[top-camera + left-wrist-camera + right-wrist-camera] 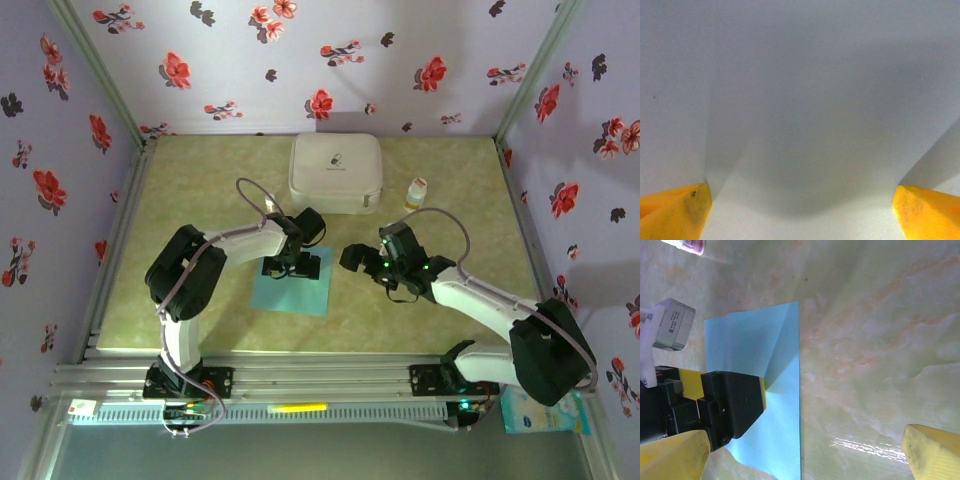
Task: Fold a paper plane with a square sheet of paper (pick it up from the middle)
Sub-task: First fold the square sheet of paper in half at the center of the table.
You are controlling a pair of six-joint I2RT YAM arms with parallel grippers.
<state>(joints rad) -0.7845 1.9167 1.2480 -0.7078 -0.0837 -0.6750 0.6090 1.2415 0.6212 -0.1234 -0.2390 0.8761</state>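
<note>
Nearest you, the table point(130, 320) is leaving free room on both sides of the square sheet of paper point(295, 297). Your left gripper point(290, 268) is sitting wide open, tips down on the sheet's middle, gripping nothing. The right gripper point(368, 258), also wide and empty, is hovering just off the sheet's right edge. From the top the sheet is looking flat, but the right wrist view is showing a raised crease. The white case point(335, 172) and bottle point(416, 193) are sitting well behind.

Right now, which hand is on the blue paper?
The left hand, open, down on the middle of the square sheet of paper; the right hand, also open, is beside it over the table.
</note>
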